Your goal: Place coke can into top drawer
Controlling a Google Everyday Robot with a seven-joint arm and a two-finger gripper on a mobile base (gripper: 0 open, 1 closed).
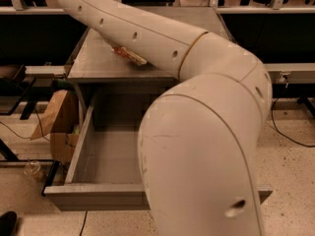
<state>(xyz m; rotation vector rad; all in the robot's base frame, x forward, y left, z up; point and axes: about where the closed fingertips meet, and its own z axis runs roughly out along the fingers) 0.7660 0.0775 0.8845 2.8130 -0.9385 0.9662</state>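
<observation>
The top drawer (98, 156) stands pulled open under the grey table (88, 65). Its visible inside is bare grey metal and its front panel (93, 196) faces me. The coke can is hidden. My white arm (197, 107) rises from the lower right, covers the drawer's right half, and reaches up left across the table top. My gripper is out of view, behind the forearm over the table. A brown and yellow snack bag (129, 56) lies on the table, just under the forearm.
A brown cardboard box and paper bag (55, 119) stand on the floor left of the drawer. A small clear jar (33, 169) sits by the drawer's left corner. A black cable (288, 132) runs over the floor at the right. Dark shelving lines the back.
</observation>
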